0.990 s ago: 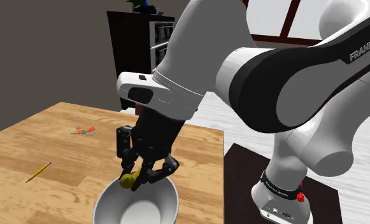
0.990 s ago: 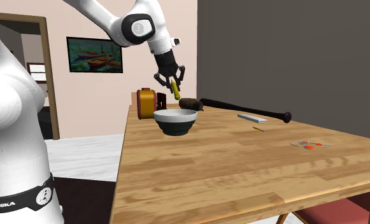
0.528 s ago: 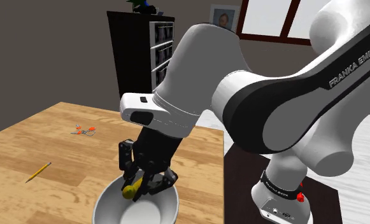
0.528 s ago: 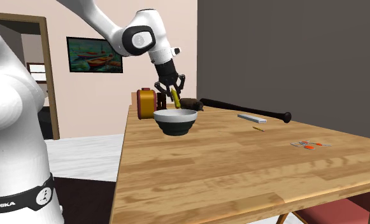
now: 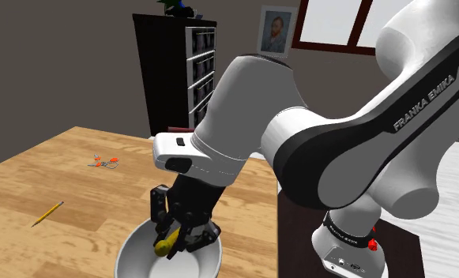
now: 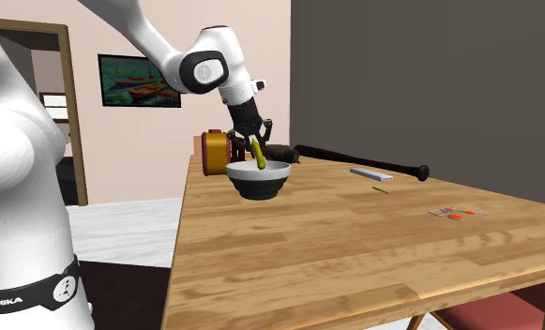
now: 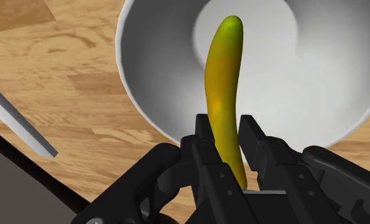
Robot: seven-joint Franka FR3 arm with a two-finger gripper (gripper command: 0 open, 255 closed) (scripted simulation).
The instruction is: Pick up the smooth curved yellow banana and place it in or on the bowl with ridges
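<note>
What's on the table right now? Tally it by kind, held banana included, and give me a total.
bowl: 1
banana: 1
black bat: 1
pencil: 1
grey flat bar: 1
yellow round object: 1
dark brown object: 1
small orange item: 1
Total: 8

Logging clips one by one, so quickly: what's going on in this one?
The arm's black pincer is shut on a yellow-green banana, held right over the bowl on the wooden table, its free end pointing down into the bowl. The banana is not yet released; whether it touches the bowl's inside I cannot tell.
</note>
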